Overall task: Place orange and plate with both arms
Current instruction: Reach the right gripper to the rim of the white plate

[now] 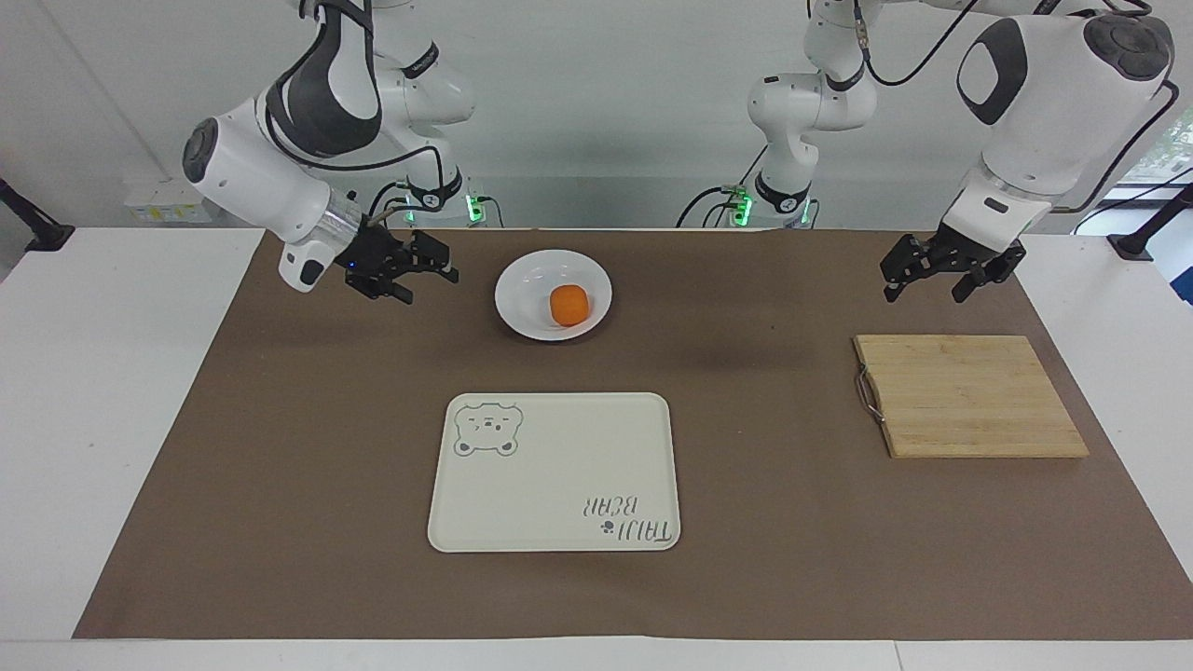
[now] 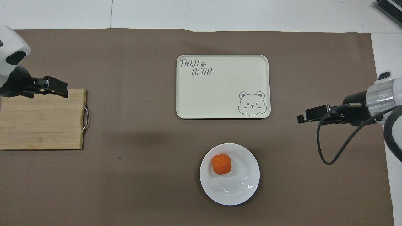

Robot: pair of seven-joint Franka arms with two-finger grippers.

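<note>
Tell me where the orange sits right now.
The orange lies in the plate, mid-table, nearer to the robots than the bear tray.

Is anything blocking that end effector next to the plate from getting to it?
Nothing visible does. Only bare brown mat lies between the right end effector and the plate, which holds the orange.

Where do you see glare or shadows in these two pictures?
Overhead view: small bright glints on the plate rim nearest the robots, none on the orange; a soft dark patch on the brown mat between the cutting board and the plate. Facing view: a faint shadow on the mat under the right tool.
</note>
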